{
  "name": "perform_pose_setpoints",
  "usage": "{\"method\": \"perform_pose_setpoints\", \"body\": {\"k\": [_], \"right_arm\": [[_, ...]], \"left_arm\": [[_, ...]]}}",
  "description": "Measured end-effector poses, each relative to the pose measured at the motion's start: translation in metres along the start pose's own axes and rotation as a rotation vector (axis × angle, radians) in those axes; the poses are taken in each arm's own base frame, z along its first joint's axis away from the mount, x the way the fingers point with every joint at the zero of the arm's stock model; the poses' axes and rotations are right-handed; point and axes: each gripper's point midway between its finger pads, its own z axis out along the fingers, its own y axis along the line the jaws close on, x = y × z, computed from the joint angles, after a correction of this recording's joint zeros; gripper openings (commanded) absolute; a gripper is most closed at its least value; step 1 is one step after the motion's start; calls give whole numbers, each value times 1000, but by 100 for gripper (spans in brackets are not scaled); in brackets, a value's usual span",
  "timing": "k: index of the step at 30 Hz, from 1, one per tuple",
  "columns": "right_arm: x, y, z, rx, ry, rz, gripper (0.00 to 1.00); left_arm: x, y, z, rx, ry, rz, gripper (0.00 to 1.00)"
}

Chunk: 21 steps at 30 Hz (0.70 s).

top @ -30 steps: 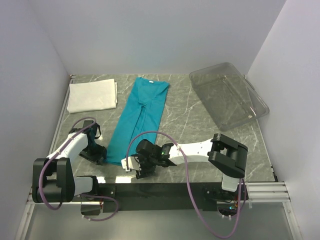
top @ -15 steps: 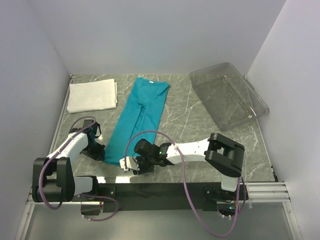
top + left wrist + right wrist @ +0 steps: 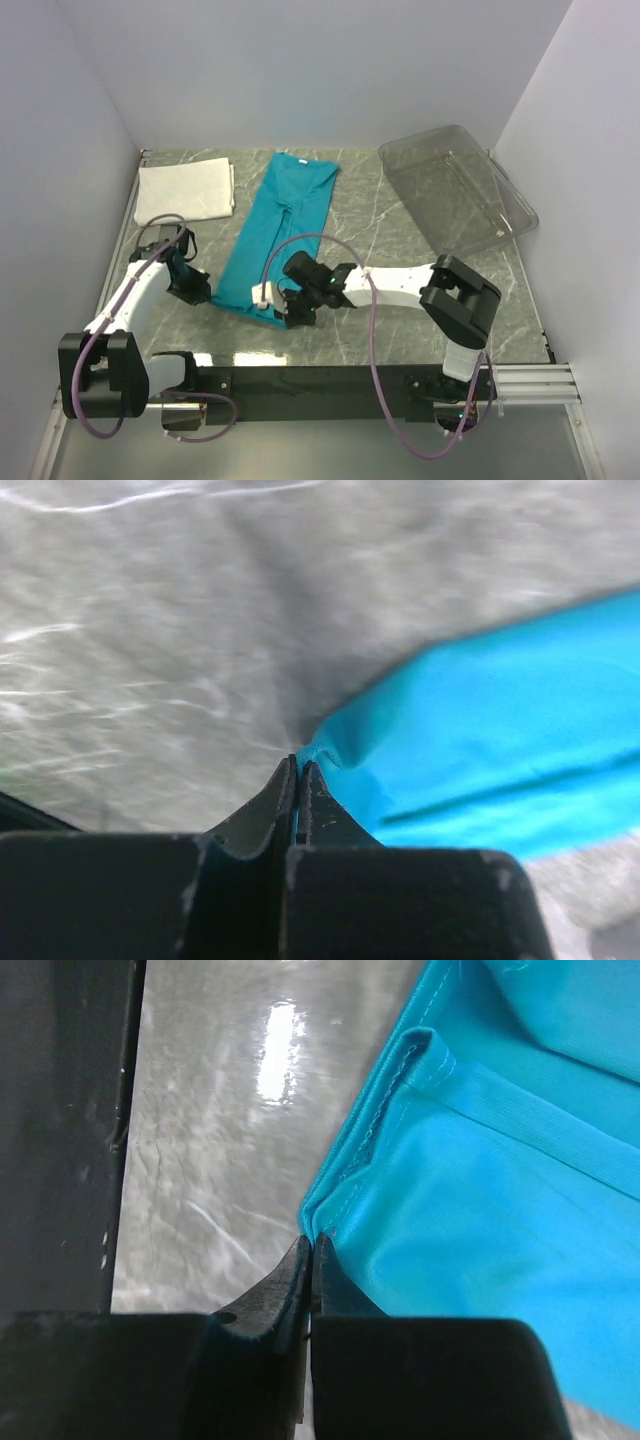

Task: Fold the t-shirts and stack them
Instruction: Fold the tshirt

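The teal-blue t-shirt (image 3: 285,225) lies as a long narrow strip on the marble table, its neck at the far end. My left gripper (image 3: 198,291) is shut on the near left corner of its hem. In the left wrist view the fingertips (image 3: 299,765) pinch a fold of teal cloth (image 3: 500,730). My right gripper (image 3: 283,310) is shut on the near right corner. In the right wrist view its tips (image 3: 310,1242) clamp the stitched hem of the shirt (image 3: 480,1210). The white t-shirt (image 3: 185,190) lies folded at the far left.
A clear plastic tray (image 3: 455,190) stands tilted at the far right by the wall. Grey walls close the table on three sides. The black rail (image 3: 330,380) with the arm bases runs along the near edge.
Both grippers have closed on the teal shirt's near hem corners and moved away from the near edge, carrying the hem with them. The white shirt and tray have not moved.
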Motion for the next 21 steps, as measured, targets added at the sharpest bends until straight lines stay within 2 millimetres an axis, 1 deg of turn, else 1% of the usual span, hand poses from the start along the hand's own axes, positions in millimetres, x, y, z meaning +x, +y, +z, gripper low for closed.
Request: {"method": "perform_pose_setpoints", "body": {"k": [2,7,12,14,18,21], "right_arm": [[-5,-8,-12,-4,-38,41,0],[-25,-33,-44,-1,-145,128,0],[-36,-62,-70,23,-219,212,0],[-40,-76,-80,44,-242,239,0],[-39,-107,-97,97,-274,305,0],[-29,-133,-105,136,-279,369,0]], "left_arm": [[-3,-12,-7,35,-2,3,1],[-14,-44,-21,91,6,23,1],[-30,-83,-25,118,23,57,1],[-38,-103,-24,128,29,74,1],[-49,-145,-21,153,39,128,1],[-55,-173,-16,169,49,165,1]]}}
